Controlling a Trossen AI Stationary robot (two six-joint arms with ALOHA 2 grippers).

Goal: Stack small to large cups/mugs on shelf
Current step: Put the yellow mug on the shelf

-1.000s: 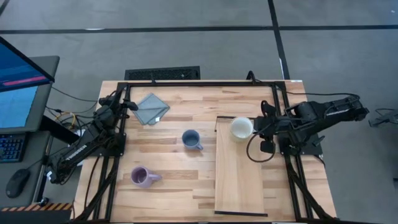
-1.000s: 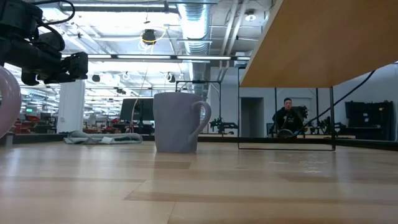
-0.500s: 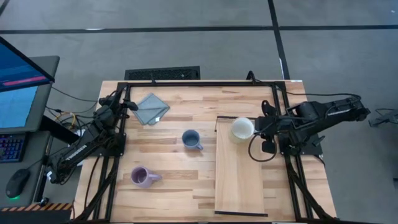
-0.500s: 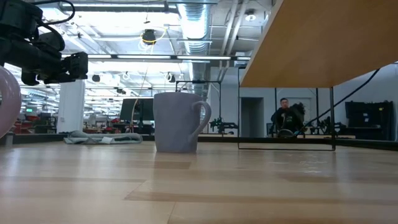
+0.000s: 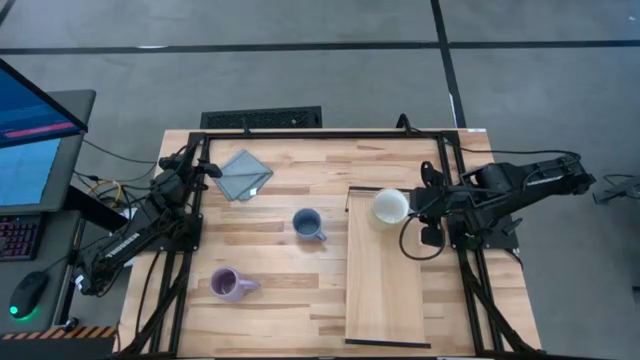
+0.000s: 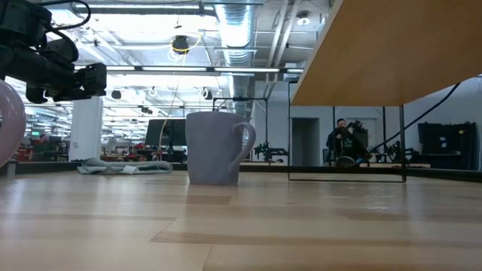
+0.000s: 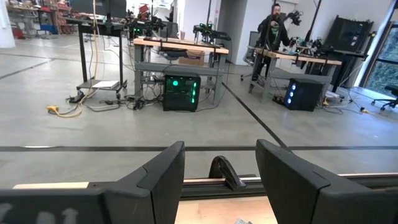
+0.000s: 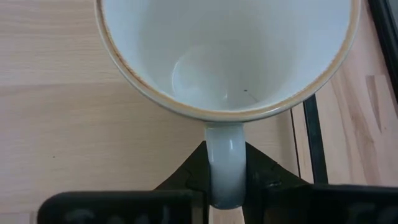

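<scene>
Right pincer (image 8: 225, 180) clamped on the white mug's handle (image 8: 225, 163), fingers (image 8: 186, 174) pressed to either side of it. White mug (image 5: 389, 207) upright over the far end of the shelf (image 5: 385, 290), by its dark end frame. Left pincer (image 7: 219, 177) half open, holding nothing, parked at the far left corner of the desk (image 5: 280, 300), beside the grey cloth (image 5: 244, 174).

Blue mug (image 5: 308, 224) standing on the desk just left of the shelf; purple mug (image 5: 230, 285) standing upright nearer the front left, well apart from it.

Seen only low down: the shelf's underside (image 6: 392, 45) raised above the desk. Seen only from the right wrist: the brown rim line and empty inside of the white mug. A person (image 7: 272, 25) visible in the room beyond.
</scene>
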